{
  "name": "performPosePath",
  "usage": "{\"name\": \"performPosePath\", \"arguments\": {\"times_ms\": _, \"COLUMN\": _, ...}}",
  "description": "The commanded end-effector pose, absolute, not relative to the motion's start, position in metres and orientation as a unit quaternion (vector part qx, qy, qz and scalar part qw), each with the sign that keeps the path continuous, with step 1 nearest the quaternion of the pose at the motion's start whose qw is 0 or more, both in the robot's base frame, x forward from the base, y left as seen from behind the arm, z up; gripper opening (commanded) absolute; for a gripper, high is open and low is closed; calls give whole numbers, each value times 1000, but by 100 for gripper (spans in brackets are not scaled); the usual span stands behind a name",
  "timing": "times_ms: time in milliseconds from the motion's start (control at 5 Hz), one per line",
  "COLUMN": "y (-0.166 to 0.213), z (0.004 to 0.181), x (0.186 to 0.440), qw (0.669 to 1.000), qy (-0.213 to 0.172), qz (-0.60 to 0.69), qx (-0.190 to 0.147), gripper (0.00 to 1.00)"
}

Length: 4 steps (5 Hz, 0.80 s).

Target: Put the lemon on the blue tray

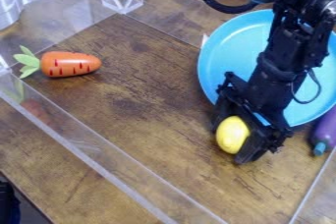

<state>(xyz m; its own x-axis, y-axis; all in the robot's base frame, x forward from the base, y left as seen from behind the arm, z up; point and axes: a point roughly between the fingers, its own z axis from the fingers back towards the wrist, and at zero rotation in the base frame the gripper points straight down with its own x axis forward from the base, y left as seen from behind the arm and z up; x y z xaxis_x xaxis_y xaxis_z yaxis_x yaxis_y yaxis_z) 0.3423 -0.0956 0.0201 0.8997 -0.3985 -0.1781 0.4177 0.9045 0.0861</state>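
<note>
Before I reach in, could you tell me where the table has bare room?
Bare wood lies between the orange toy carrot and the black gripper. It is crowded around the yellow lemon.

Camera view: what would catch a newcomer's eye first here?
Probably the large bright-blue tray at the upper right, partly hidden behind the black gripper. Next comes the yellow lemon at the gripper's fingers, just below the tray in the picture. The orange carrot with pale green leaves stands out alone on the brown wood at the upper left.
</note>
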Motion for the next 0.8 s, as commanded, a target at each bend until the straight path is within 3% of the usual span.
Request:
{"name": "performPosePath", "arguments": {"times_ms": 0, "y": -98, "z": 24, "x": 349, "qw": 974, "qy": 66, "qz": -208, "qx": 60, "gripper": 0}}
{"name": "performPosePath", "arguments": {"times_ms": 600, "y": -99, "z": 21, "x": 354, "qw": 974, "qy": 72, "qz": -207, "qx": 60, "gripper": 0}}
